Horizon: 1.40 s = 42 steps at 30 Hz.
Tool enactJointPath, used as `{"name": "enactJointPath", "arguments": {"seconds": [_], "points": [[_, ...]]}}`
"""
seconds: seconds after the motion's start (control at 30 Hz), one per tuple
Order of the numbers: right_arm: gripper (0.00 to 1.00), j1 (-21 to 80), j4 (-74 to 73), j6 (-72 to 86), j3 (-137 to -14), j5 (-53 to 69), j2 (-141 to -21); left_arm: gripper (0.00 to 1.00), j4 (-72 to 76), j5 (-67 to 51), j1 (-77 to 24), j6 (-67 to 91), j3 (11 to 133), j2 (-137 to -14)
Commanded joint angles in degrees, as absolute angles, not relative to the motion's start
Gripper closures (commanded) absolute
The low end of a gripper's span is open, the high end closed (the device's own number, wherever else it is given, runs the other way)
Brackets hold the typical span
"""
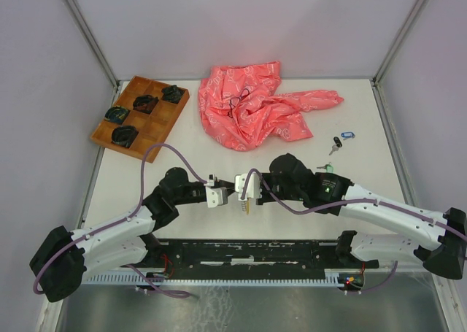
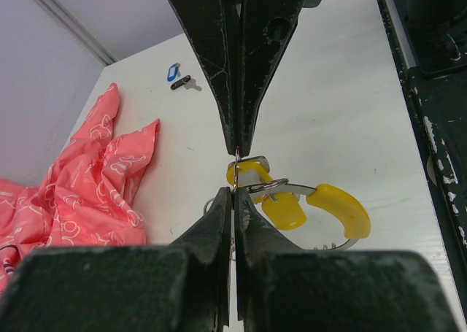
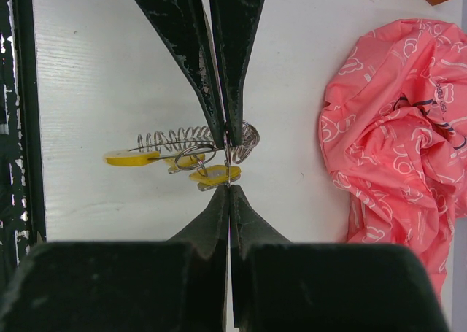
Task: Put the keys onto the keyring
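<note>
- Top view: left gripper (image 1: 228, 192) and right gripper (image 1: 235, 190) meet tip to tip at centre, with yellow keys (image 1: 248, 206) hanging below.
- Left wrist: the jaws are pinched closed, yellow keys just right of centre.
- Right wrist: the jaws are clamped on the keyring (image 3: 175, 137), mid-frame.

- yellow's being shown on the keys (image 3: 211, 176)
- silvery grey coils are being flashed by the keyring (image 3: 175, 137)
- white squiggles are being worn by the pink cloth (image 1: 252, 106)

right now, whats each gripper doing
left gripper: closed, pinching the keyring
right gripper: closed, apparently on the keyring
</note>
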<state>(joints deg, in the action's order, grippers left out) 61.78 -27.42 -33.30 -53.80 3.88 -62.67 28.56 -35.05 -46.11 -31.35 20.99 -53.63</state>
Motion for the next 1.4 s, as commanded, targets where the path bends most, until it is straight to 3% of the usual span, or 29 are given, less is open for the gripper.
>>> {"name": "enactJointPath", "arguments": {"seconds": [0.0, 1.37], "points": [[0.99, 62.1, -24.8, -32.9, -54.5, 5.1, -61.4, 0.97, 32.6, -35.8, -46.3, -31.1, 23.5, -53.2], [1.0, 63.2, -19.3, -31.7, -54.0, 9.6, -61.8, 0.97, 32.6, -40.4, -46.2, -29.3, 24.6, -54.8]]}}
